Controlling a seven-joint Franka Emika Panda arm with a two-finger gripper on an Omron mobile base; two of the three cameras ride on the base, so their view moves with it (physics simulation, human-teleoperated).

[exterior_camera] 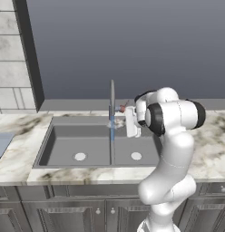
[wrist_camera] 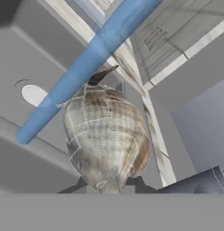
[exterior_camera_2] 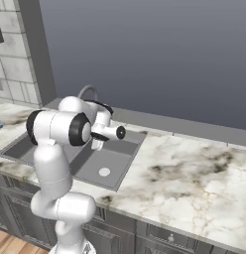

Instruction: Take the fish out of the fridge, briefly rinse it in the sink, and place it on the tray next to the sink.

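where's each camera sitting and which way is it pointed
Left base view: behind the arm, left side, looking forward and down at the sink; arm rises lower right.
Right base view: behind, right side, same sink; arm rises lower left.
Hand view: on the hand, looking along the fingers at the fish under a blue water stream.
Both base views share sink and faucet.
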